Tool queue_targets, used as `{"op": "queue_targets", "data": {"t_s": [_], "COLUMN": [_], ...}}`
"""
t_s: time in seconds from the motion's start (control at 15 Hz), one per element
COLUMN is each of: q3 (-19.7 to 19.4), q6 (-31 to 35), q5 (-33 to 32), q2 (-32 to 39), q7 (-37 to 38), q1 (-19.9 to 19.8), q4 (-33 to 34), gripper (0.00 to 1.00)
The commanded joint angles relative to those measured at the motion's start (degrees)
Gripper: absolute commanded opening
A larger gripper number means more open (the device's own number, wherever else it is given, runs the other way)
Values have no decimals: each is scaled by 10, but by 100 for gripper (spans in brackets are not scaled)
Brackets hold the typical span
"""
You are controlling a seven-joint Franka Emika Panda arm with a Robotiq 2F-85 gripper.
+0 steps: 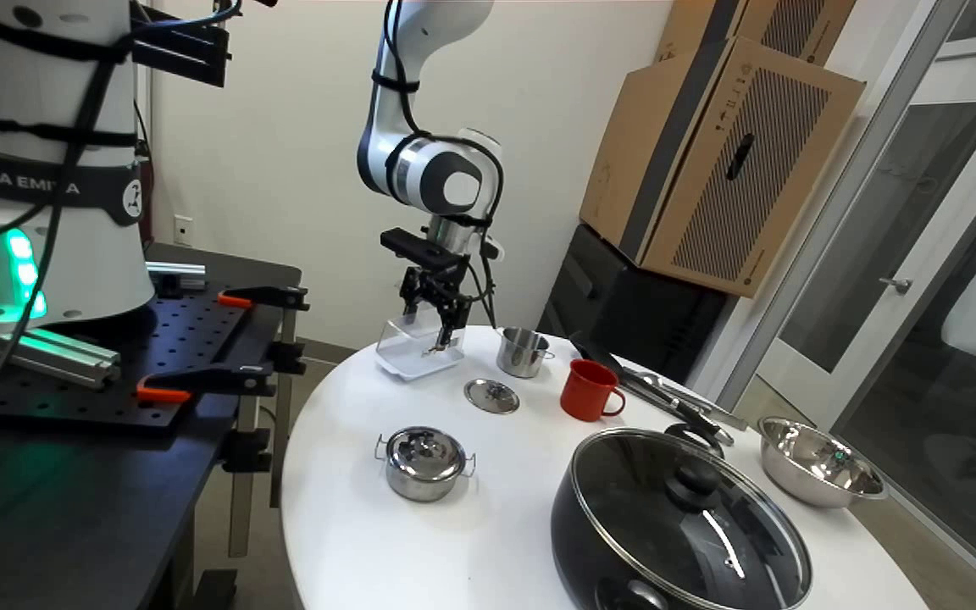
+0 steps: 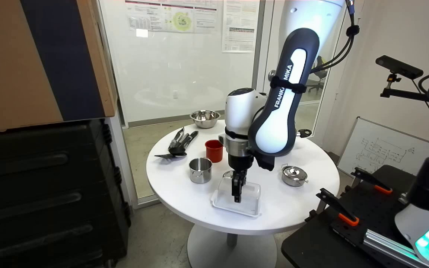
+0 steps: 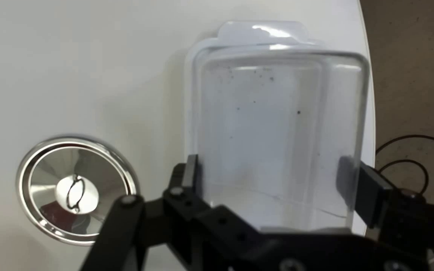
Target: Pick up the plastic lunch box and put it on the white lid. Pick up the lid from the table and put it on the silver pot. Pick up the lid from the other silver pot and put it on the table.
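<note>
- The table (image 1: 344,517) is ending just beside the white lid (image 3: 262,33), floor (image 3: 409,82) showing past the edge; on the opposite side of the white lid, open tabletop is spreading, with the pot lid (image 3: 75,190) lying near; the narrow pot (image 1: 522,354) is standing near the white lid too, while the squat pot (image 1: 418,488), its cover (image 1: 426,455) on, is sitting farther off across open room.
- The box (image 3: 269,135) is looking whitish and see-through, deep, round-cornered, small dark specks showing; it is sitting over the white lid, a little out of line toward the table's edge in the wrist view; the claw (image 3: 279,175) is grasping it, jaws standing wide, pressing two opposite sides.
- Whether the box is touching the white lid, I am not managing to tell; the claw's body is covering the box's near end in the wrist view; the pan (image 1: 585,542), far from the white lid, is running off the bottom of an exterior view.
</note>
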Motion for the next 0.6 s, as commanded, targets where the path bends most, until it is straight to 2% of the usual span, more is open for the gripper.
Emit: {"op": "queue_targets", "data": {"t_s": [0.0,0.53], "q3": [-4,-10], "q6": [19,23], "q5": [11,11], "q2": [3,5], "q7": [4,6], "q1": [5,10], "q4": [-2,2], "gripper": [64,64]}}
